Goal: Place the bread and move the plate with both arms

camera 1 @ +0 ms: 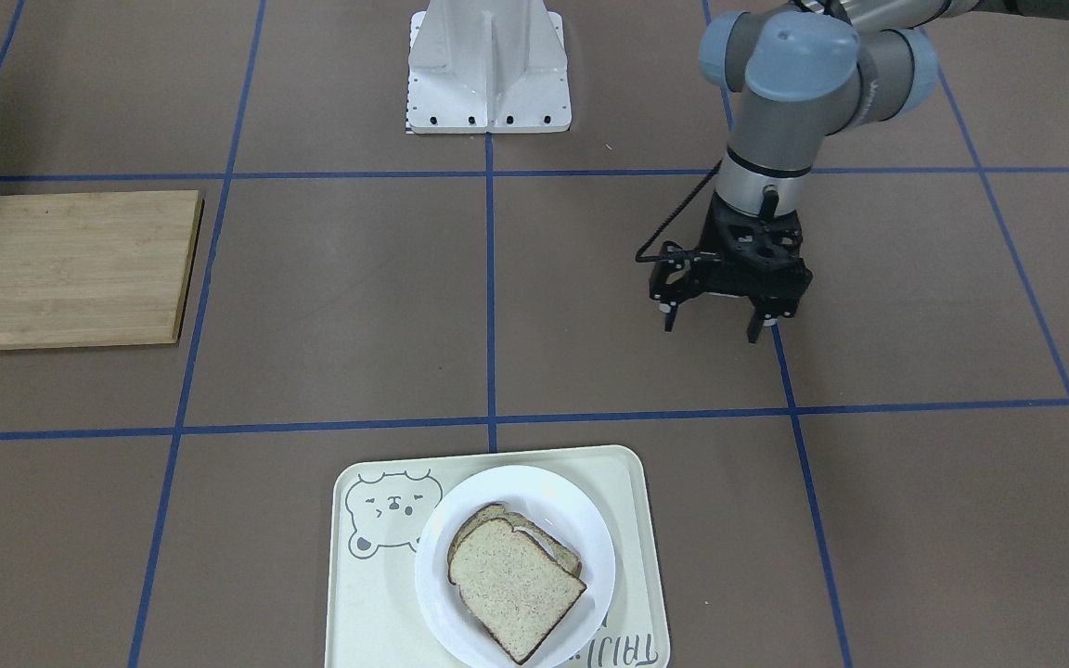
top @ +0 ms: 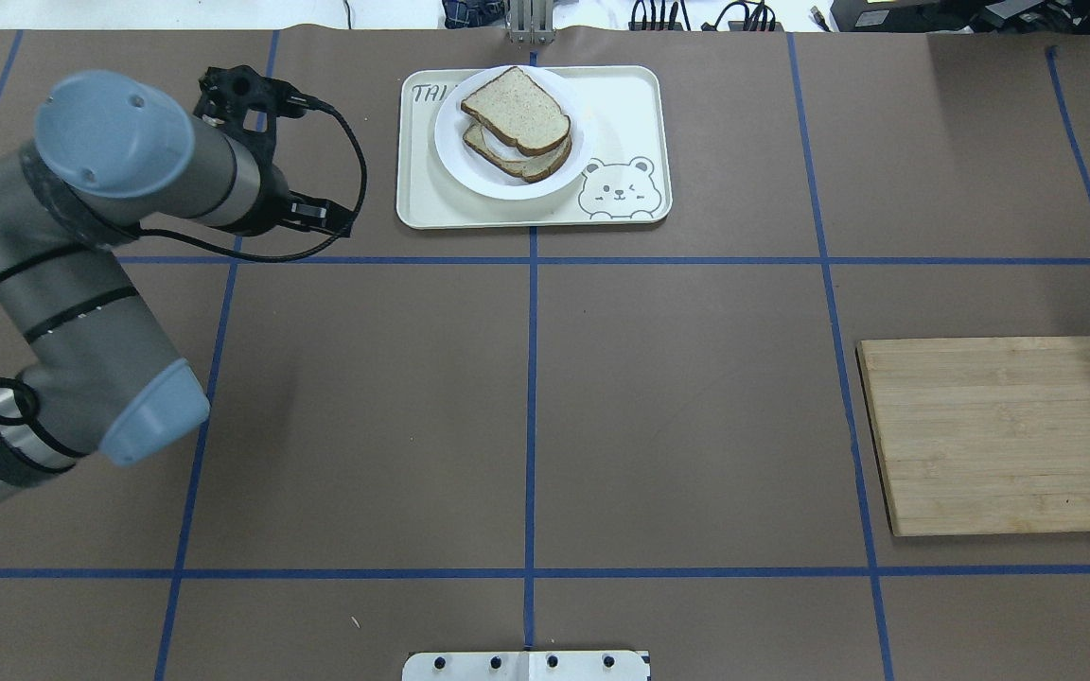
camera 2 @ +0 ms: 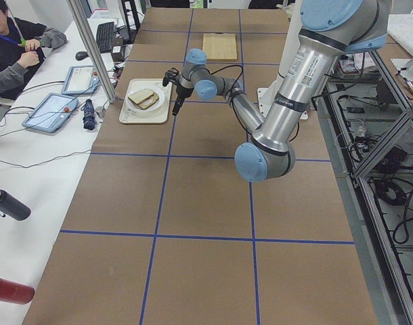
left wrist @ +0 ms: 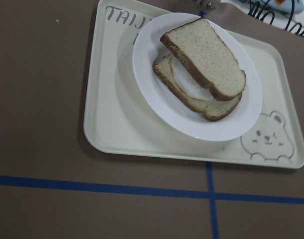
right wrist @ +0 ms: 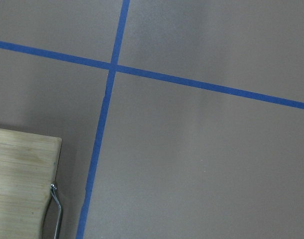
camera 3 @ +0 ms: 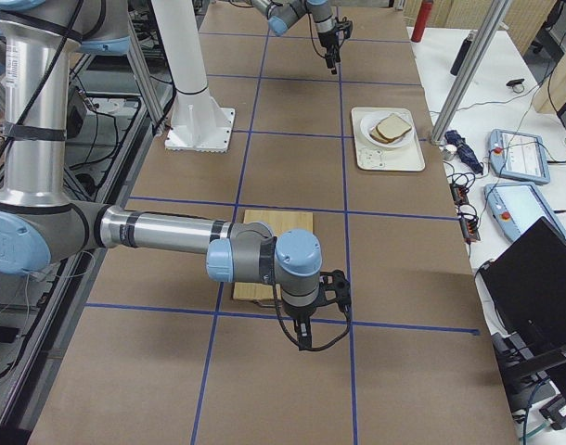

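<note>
The bread (camera 1: 514, 594) is a plain speckled slice lying on top of a second slice, with some white showing between them. Both lie on the round white plate (camera 1: 534, 490). The plate sits on the cream bear tray (camera 1: 632, 520). Bread (top: 515, 111), plate (top: 455, 156) and tray (top: 630, 104) also show in the overhead view, and the left wrist view shows the bread (left wrist: 204, 57) and plate (left wrist: 152, 84). My left gripper (camera 1: 713, 325) is open and empty, hanging above the table away from the tray. My right gripper (camera 3: 304, 338) shows only in the right side view, near the board; it is empty, but I cannot tell whether it is open or closed.
A wooden cutting board (top: 1004, 435) lies on my right side of the table, and its corner with a metal handle (right wrist: 56, 209) shows in the right wrist view. A white stand is at the middle of the table's edge. An operator (camera 2: 10, 47) sits beyond the tray.
</note>
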